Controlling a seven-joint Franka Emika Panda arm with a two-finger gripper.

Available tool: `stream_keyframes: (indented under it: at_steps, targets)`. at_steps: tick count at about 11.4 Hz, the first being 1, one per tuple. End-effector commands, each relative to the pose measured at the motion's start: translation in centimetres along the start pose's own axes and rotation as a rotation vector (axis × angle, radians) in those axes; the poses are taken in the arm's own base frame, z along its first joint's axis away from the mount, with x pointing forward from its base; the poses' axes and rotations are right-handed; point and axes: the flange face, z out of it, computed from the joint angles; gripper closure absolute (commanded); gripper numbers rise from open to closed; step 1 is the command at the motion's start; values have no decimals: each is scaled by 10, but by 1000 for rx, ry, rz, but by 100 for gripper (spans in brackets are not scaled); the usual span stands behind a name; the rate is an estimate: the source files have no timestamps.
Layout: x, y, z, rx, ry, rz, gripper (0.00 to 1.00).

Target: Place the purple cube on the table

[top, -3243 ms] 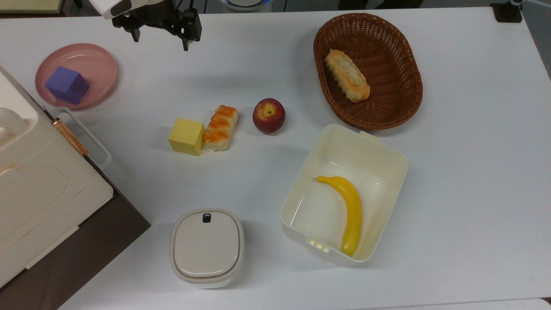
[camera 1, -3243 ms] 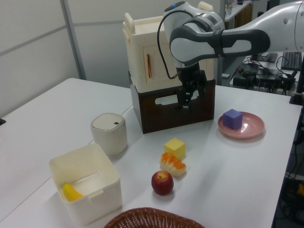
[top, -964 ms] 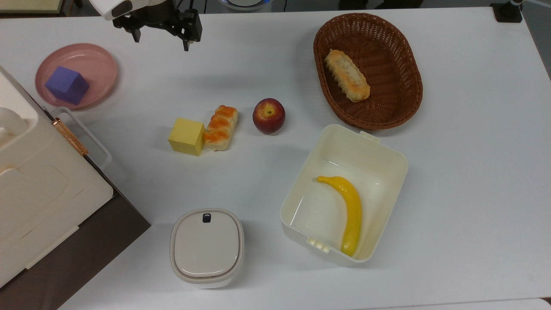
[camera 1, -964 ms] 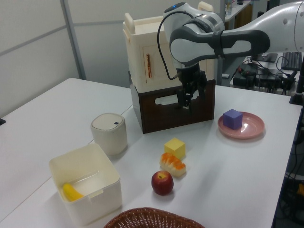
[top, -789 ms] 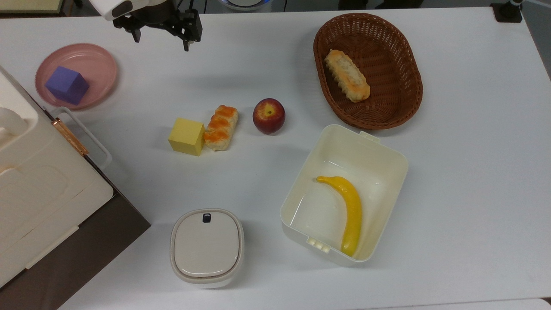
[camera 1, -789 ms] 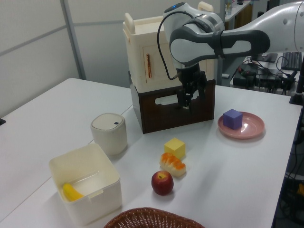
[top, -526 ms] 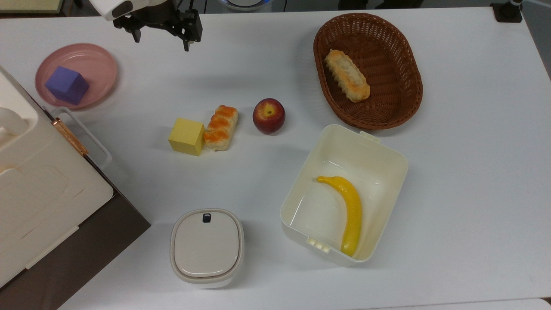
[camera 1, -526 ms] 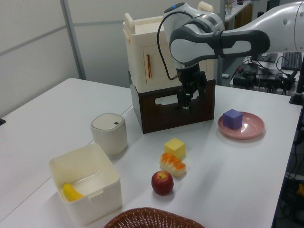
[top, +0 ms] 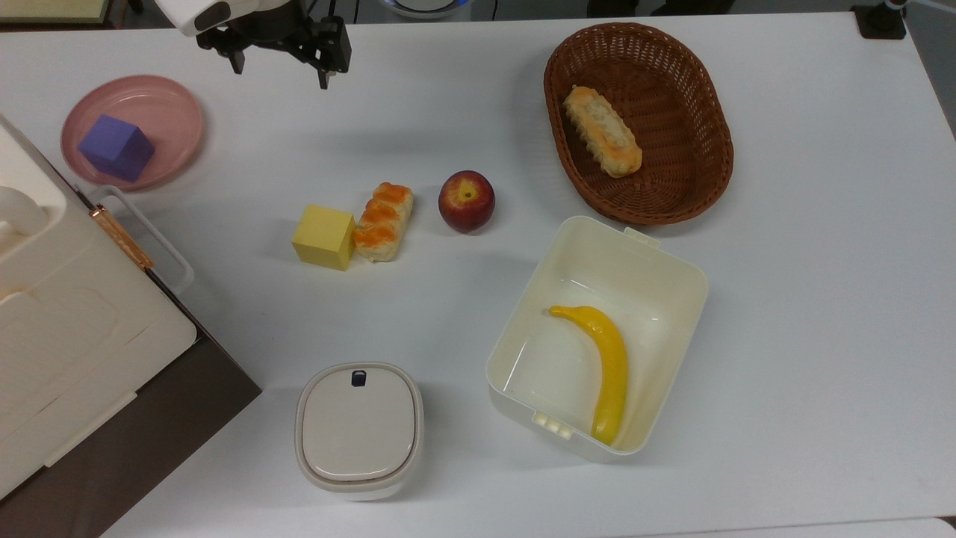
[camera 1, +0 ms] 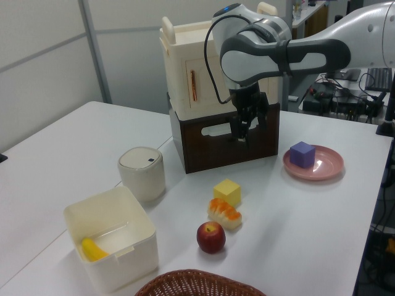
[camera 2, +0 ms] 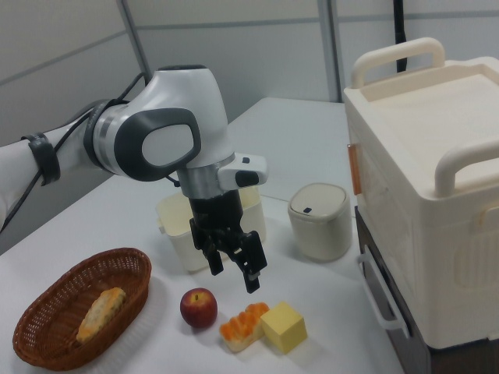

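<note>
The purple cube (top: 116, 147) rests on the pink plate (top: 168, 112) at the top view's far left, and it is seen again (camera 1: 302, 154) on the plate (camera 1: 327, 166) at the left view's right. My gripper (top: 280, 71) hangs open and empty above the white table (top: 821, 224), to the right of the plate in the top view and well apart from the cube. In the left view the gripper (camera 1: 244, 132) is in front of the brown crate. In the right view the gripper (camera 2: 234, 274) points down with its fingers spread, above the pastry.
A yellow cube (top: 324, 237), a pastry (top: 383, 221) and an apple (top: 466, 201) lie mid-table. A wicker basket (top: 702, 179) holds a bread roll. An open white box (top: 672, 276) holds a banana (top: 606, 366). A lidded canister (top: 358, 430) and a cream case on a brown crate (top: 82, 351) stand nearby.
</note>
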Motion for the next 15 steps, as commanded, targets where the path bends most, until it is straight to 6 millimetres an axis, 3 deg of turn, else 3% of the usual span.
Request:
stream_keyframes:
  at_steps: [1,15]
  targets:
    - [-6,-2,1,-19,-24,-10,0]
    - [-8,-3,4,-18,-42,-18,0]
